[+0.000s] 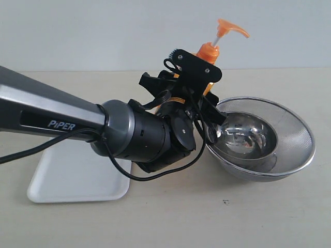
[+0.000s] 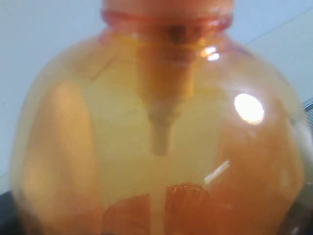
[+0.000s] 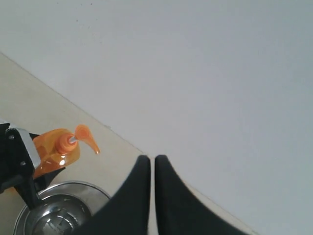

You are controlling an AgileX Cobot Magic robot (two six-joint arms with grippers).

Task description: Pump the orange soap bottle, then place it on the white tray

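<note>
Two grippers listed. First, left gripper (image 1: pixel 186 95) — jaws set either side of the orange soap bottle (image 1: pixel 209 51) and, as far as the exterior view shows, clamped on its body; its wrist camera is filled with translucent orange. Second, right gripper (image 3: pixel 152 157) — fingers pressed together, holding nothing, high above and well apart from the pump head (image 1: pixel 230 27), which stands raised on its white stem. Bottle tilted, just beside the steel bowl (image 1: pixel 289 139), off the white tray (image 1: pixel 67 181), which lies under the left arm. Judged status: pumping not evidently done; transfer to tray outstanding.
</note>
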